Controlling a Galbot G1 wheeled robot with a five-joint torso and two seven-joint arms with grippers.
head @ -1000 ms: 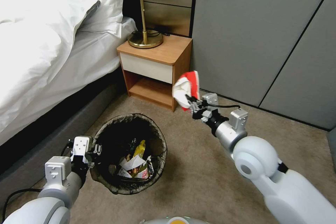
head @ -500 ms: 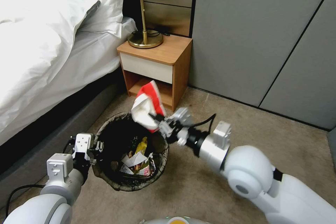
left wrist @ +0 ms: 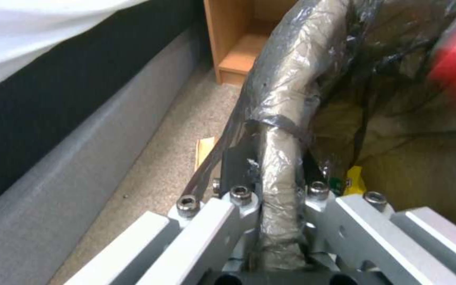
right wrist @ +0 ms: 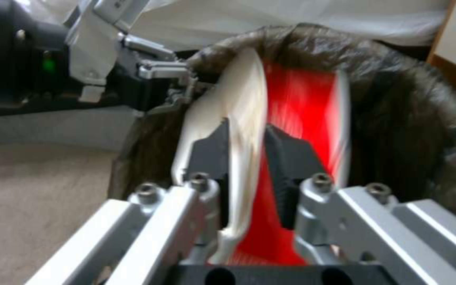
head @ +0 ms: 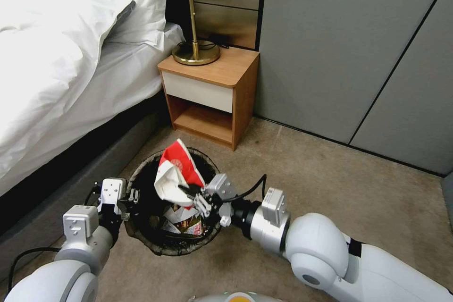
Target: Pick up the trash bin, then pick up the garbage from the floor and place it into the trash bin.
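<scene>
Right gripper (head: 191, 194) opening around red-white carton (head: 173, 174) over bin (head: 141, 238); left gripper (head: 126, 200) pinching its near-bed rim.

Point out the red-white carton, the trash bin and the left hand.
red-white carton (head: 175, 166): head view, red upper face.
trash bin (head: 141, 235): head view, bag-covered near rim.
left hand (head: 128, 200): head view, fingertips at the bin's rim.

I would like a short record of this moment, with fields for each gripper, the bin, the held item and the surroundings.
left gripper: shut on the rim of the trash bin
right gripper: opening around the red-white carton, over the bin's opening
bin contents: wrappers and paper already inside
carton state: being released
surroundings: bed on the robot's left, nightstand with lamp behind the bin, carpet floor
</scene>
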